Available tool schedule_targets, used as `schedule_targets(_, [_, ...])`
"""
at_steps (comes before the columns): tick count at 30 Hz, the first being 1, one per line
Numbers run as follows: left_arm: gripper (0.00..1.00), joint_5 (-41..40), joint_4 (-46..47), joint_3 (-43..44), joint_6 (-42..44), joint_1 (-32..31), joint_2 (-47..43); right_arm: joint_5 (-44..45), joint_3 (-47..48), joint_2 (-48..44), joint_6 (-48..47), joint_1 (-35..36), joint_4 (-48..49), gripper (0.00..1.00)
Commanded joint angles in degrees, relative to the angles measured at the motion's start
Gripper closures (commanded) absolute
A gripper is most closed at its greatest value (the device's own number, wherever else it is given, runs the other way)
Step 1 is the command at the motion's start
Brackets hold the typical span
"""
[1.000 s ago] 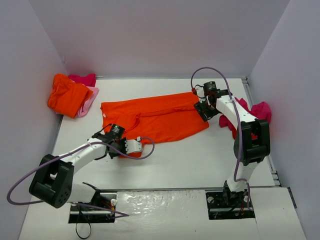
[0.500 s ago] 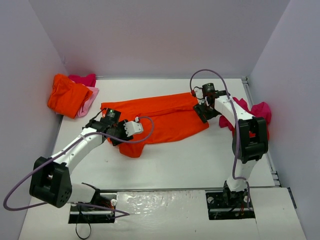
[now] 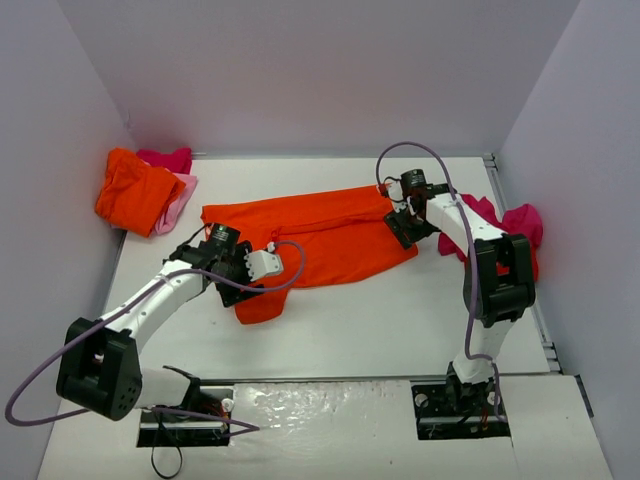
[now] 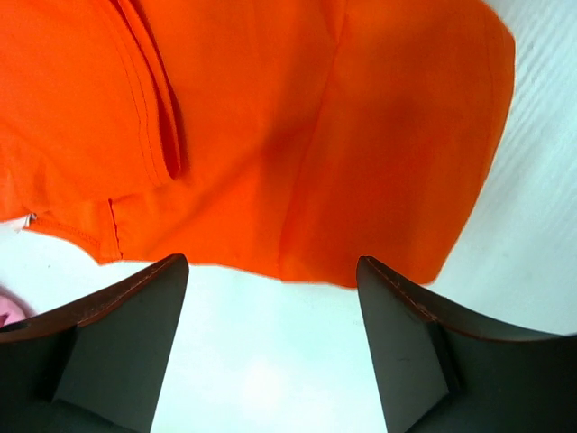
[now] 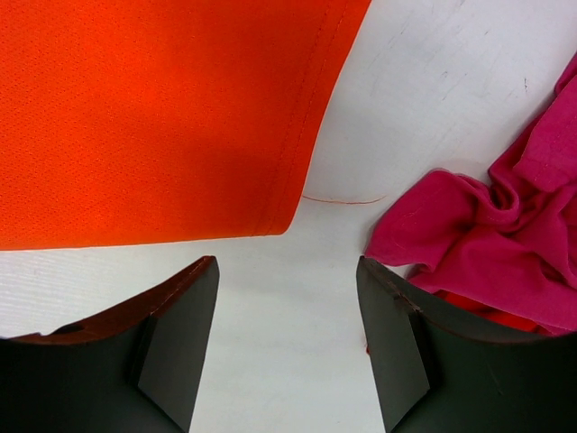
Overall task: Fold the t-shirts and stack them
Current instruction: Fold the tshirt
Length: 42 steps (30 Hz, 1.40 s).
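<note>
A bright orange t-shirt (image 3: 320, 232) lies spread across the middle of the table, with a folded flap (image 3: 258, 305) at its near left. My left gripper (image 3: 258, 272) hovers over that left end, open; the left wrist view shows only bare table between its fingers and the orange t-shirt (image 4: 270, 117) just beyond them. My right gripper (image 3: 402, 225) is at the shirt's right edge, open and holding nothing. In the right wrist view it sits between the orange hem corner (image 5: 153, 117) and a crumpled magenta t-shirt (image 5: 496, 244).
At the far left lies a pile of an orange shirt (image 3: 135, 188), a pale pink one (image 3: 178, 205) and a magenta one (image 3: 168, 157). A magenta shirt (image 3: 515, 222) over a red one (image 3: 500, 262) lies by the right wall. Walls enclose three sides.
My left gripper was shut on the shirt's near left part, drew it slightly toward the table's front edge, then opened and let it go. The right gripper barely shifted.
</note>
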Motion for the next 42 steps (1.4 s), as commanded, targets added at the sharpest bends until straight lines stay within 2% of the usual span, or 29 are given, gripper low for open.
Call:
schedule_targets(1, [0.29,-3.6,-5.6,-1.6,6.2,0.2,-4.7,-2.5,2.3,-1.7,-0.1,0.5,0.4,0.42])
schedule_targets(3, [0.31,-4.3,-6.8,-2.5,7.2,0.0,-5.4,-5.3,2.6,-0.7,-0.1,1.3,0.1,0.45])
schedule_targets(7, [0.32,-5.8,-7.1,-4.5,9.6,0.0,-6.6,-3.1,2.9,1.9,-0.1,3.3,-0.1,0.45])
schedule_targets(12, [0.33,-9.4,-2.7,-9.9,13.3,-0.1,-6.8,-0.3,2.7,1.9,-0.3,3.7,-0.1,0.44])
schedule_targets(22, [0.36,-9.5,8.8,-18.6,14.0,-2.6,-6.5,1.3,1.6,2.2,-0.4,3.3,0.1,0.44])
schedule_targets(29, [0.37,-9.6,14.0,-18.9,13.2,-3.7,-5.6,2.0,1.7,3.2,-0.3,3.2,0.1,0.44])
schedule_targets(34, [0.36,-12.6,21.8,-21.1,14.4,-6.3,-4.4,2.7,1.1,3.3,-0.2,2.9,0.1,0.43])
schedule_targets(42, [0.37,-12.2,22.7,-18.3,12.4,-8.9,-3.5,3.6,1.0,3.6,-0.5,2.5,0.3,0.43])
